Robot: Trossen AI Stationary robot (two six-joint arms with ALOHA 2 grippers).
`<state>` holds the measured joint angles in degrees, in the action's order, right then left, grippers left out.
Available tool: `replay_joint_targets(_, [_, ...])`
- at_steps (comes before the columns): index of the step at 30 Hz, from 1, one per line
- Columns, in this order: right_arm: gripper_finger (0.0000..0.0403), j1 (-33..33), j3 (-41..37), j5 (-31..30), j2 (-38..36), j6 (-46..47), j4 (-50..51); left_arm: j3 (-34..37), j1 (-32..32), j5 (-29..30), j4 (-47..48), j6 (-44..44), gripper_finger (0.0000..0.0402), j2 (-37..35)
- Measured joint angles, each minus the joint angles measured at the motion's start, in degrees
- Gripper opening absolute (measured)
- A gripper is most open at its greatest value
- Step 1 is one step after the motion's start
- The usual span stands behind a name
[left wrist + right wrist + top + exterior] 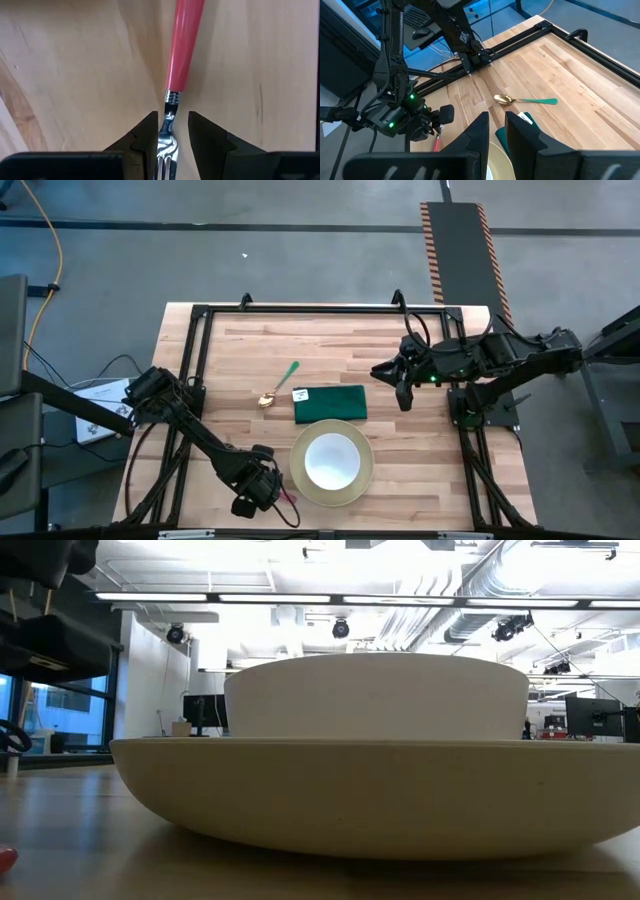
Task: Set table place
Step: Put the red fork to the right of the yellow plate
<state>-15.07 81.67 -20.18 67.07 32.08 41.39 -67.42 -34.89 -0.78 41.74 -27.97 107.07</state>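
1. One white bowl (331,459) sits inside the pale yellow plate (300,475), at the near middle of the wooden surface (420,480).
2. The dark green napkin (330,404) lies just behind the plate; the gold spoon (278,386) lies left of the napkin.
3. The left hand (170,131), spread, stands around the fork (183,47) without pressing it, left of the plate.
4. The right hand (402,385) hovers right of the napkin, its fingers (481,131) a little apart, holding nothing.
5. Behind the surface is an office room with ceiling lights.
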Motion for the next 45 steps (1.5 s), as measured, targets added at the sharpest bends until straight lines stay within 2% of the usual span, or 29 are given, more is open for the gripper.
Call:
replay_joint_targets(27, [0.0053,-0.24,-0.02,-0.05,0.02,-0.59,-0.07,0.02,0.02,0.12,-1.27,-0.35,0.0097,1.27])
replay_joint_targets(38, [0.0053,-0.61,-0.02,-0.18,0.02,-0.59,-0.08,0.02,0.07,-0.83,-1.4,-0.39,0.0052,1.27])
replay_joint_targets(45, [0.0053,-2.06,-0.02,-0.53,0.02,-0.59,-1.36,0.0,0.04,-1.75,-1.64,-0.79,0.0056,1.97])
